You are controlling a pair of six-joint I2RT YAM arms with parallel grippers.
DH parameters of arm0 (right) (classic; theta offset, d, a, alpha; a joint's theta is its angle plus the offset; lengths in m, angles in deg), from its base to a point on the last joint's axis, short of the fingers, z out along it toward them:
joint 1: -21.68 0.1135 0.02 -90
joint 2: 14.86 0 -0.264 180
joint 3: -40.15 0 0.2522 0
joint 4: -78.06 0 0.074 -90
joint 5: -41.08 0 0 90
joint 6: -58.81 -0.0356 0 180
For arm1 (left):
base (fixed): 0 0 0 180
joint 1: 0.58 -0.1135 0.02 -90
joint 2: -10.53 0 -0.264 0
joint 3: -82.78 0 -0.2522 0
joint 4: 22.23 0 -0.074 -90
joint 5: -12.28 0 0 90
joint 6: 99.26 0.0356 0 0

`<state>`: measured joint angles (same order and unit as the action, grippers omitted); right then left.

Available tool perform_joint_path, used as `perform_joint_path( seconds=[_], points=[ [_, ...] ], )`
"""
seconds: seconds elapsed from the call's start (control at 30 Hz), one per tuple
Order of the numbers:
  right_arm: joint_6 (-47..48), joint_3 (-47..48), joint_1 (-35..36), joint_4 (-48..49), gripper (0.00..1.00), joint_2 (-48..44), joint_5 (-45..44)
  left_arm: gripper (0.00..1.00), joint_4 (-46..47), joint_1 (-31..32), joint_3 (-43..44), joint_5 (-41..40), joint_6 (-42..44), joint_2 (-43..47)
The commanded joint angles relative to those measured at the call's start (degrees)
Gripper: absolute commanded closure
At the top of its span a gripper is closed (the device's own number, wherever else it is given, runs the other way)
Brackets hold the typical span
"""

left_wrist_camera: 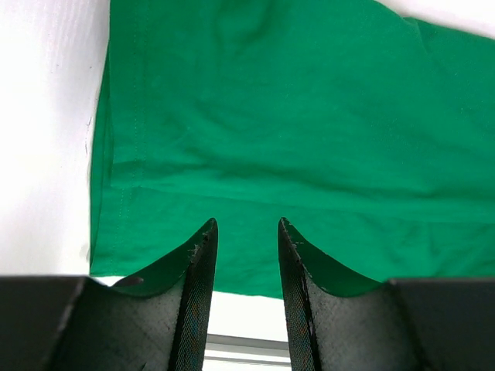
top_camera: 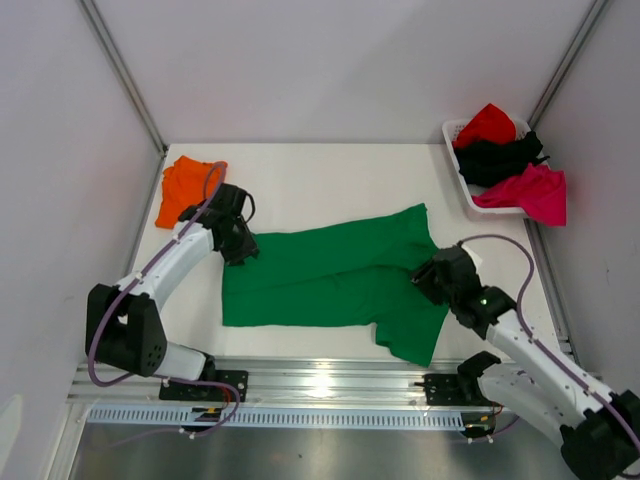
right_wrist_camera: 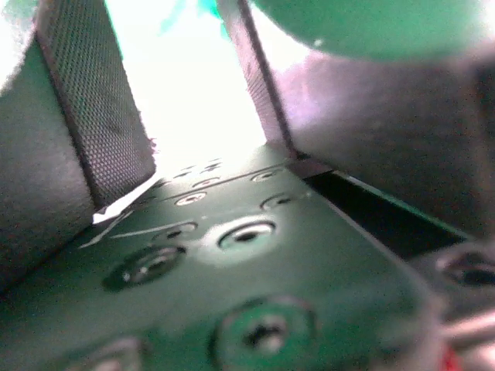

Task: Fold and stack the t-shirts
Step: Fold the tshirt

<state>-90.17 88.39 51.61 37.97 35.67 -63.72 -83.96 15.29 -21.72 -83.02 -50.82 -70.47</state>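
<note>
Roughly, largest first. Table [top_camera: 330, 175]: white, hard, flat. Green t-shirt [top_camera: 320, 280]: spread mid-table, one sleeve toward the near edge. It is soft, light, limp knit that will likely sag and wrinkle, so it is best pinched at hem corners. Basket [top_camera: 452, 130]: white, far right, holding a crumpled red shirt [top_camera: 487, 122], black shirt [top_camera: 500, 158] and magenta shirt [top_camera: 535, 192]. Orange t-shirt [top_camera: 185, 190]: folded, far left. Left claw [top_camera: 243, 255]: over the green shirt's far-left corner, released. Right claw [top_camera: 420, 280]: at its right side, pads apart, nothing pinched.
</note>
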Motion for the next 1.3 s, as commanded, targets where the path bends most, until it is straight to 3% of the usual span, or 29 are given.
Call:
perform_joint_path(
  seconds=[0.0, 0.27, 0.5, 0.93, 1.27],
  points=[
    [-14.19, -4.23, 0.48, -8.72, 0.56, -6.74, 0.84, 0.6, 1.65, 0.56, 0.93, 0.91, -0.1, -0.22],
    [-24.59, -4.59, 1.44, -27.96, 0.55, -15.09, -2.6, 0.6, 2.09, 0.64, 0.58, 1.61, 0.25, -0.83],
    [-30.75, -6.88, 1.62, -35.54, 0.55, -19.06, -0.31, 0.6, 2.09, 0.73, 0.4, 1.35, 0.25, -0.48],
    [-33.74, -6.09, 5.13, -36.42, 0.58, -9.66, 2.24, 0.6, 2.35, 0.73, -0.47, 1.87, -0.27, 2.15],
    [-40.85, -8.63, 17.87, -35.29, 0.58, -4.56, 3.29, 0.6, 2.35, 0.73, -1.27, 1.96, -0.54, 3.12]
  ],
)
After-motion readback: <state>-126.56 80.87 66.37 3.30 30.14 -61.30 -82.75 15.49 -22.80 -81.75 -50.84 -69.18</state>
